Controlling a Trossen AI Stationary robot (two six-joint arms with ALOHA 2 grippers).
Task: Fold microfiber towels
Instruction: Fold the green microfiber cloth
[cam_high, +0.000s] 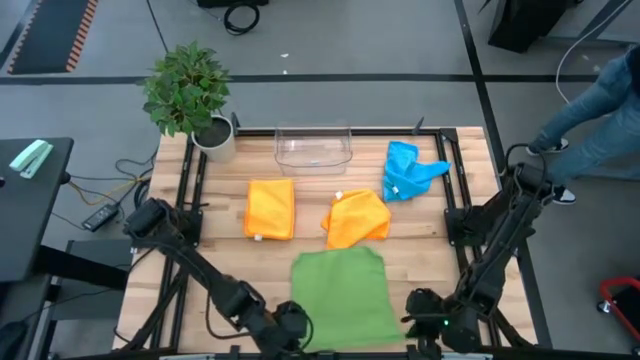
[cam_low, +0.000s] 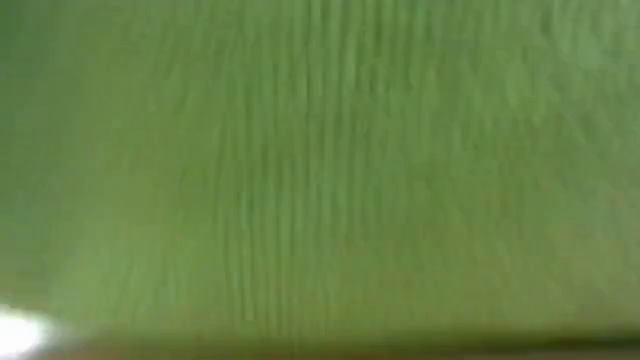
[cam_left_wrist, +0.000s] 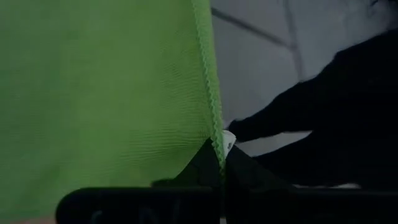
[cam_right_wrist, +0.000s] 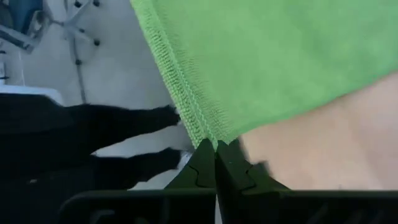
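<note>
Green towel (cam_high: 343, 290) at near table edge; left hand (cam_left_wrist: 219, 163) and right hand (cam_right_wrist: 216, 155) each clamped on one near corner.

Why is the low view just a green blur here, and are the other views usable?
Low view: the green towel hangs right against the lens, out of focus, filling the frame, with a small glare spot at one lower corner. High view: evenly lit, sharp, whole table readable. Left wrist view: weave crisp, left gripper dark against green towel. Right wrist view: hem sharp, right gripper likewise silhouetted, floor behind soft.
</note>
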